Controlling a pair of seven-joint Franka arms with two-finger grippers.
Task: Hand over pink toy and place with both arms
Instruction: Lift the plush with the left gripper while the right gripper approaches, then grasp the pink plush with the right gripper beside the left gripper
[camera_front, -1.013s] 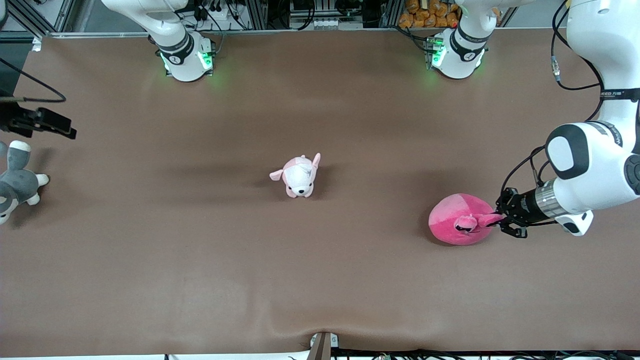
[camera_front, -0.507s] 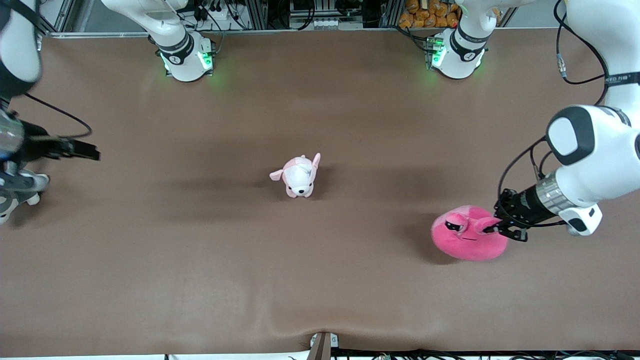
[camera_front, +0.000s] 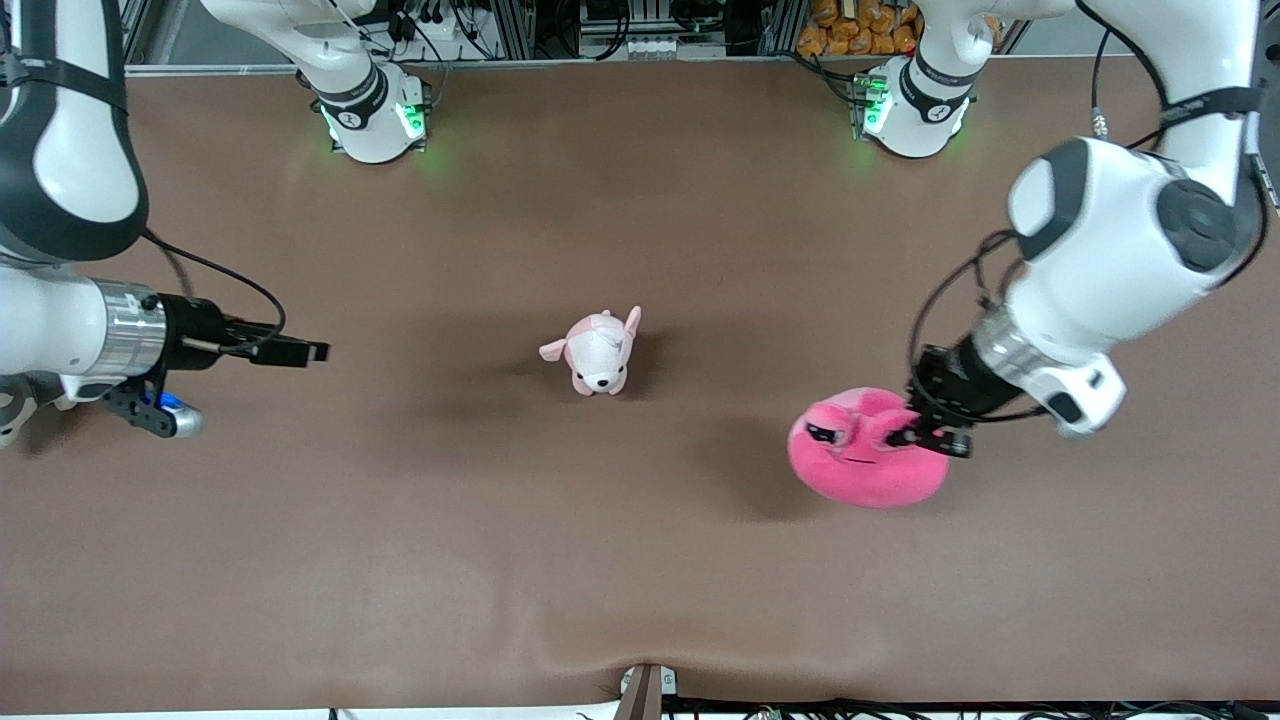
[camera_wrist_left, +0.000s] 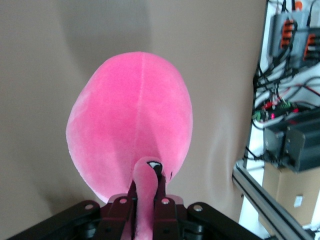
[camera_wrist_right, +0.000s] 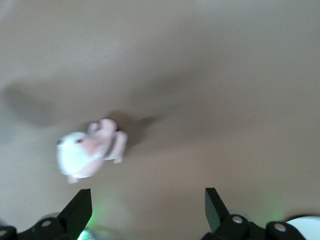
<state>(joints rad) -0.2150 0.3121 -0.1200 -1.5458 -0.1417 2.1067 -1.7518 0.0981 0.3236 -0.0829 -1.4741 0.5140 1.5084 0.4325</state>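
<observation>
puppy plush (camera_front: 597, 352): mid-surface (camera_front: 640, 560) | pink toy (camera_front: 866, 462): in my left jaws, above the surface at the puppy's 4 o'clock | my right gripper (camera_front: 300, 351): over the surface at its 9 o'clock, wide apart

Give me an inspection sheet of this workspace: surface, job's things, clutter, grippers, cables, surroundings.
Surface: brown table cover, wrinkled at the edge nearest the front camera.
Job's things: pink toy lifted off the table, hanging from a protruding part pinched in the left gripper, its shadow on the cover.
Clutter: small pale pink-and-white puppy plush mid-table; grey plush mostly hidden under the right arm.
Grippers: left gripper shut on the pink toy, over the left arm's end of the table; right gripper open and empty, over its own end, pointing toward the puppy.
Cables: black cables looping along both wrists.
Surroundings: aluminium frame and electronics along the bases' edge.
</observation>
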